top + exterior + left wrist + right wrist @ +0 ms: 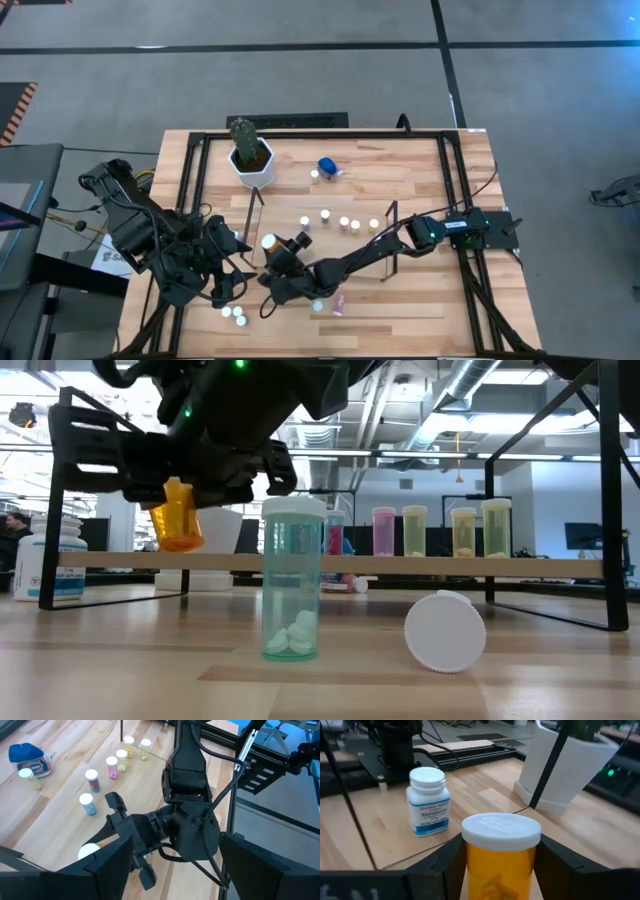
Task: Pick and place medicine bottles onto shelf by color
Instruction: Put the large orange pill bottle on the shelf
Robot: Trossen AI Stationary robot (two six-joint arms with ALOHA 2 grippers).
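Note:
My right gripper (272, 250) reaches in from the table's right and is shut on an orange medicine bottle (499, 857) with a white cap (268, 242), near the left end of the light-wood shelf (400, 564). Several pink and yellowish bottles (413, 530) stand in a row on the shelf. A teal bottle (293, 585) stands on the table in front of it, and a white-capped one (445, 630) lies on its side beside it. My left gripper (175, 875) waits open at the near left (228, 285), holding nothing. My right gripper pinches the orange bottle's body just below the cap (470, 870) between its two fingers (560, 865), one on each side. The fingers come in almost level from the table's right. The bottle hangs nearly upright, cap up, lifted clear of the table (178, 520).
A white pot with a cactus (251, 160) stands at the far left. A blue-capped bottle (327, 166) lies behind the shelf, next to a small one (314, 176). A white bottle with a blue label (427, 800) stands left of the shelf. Loose bottles (235, 315) and a pink one (338, 303) lie near the front edge.

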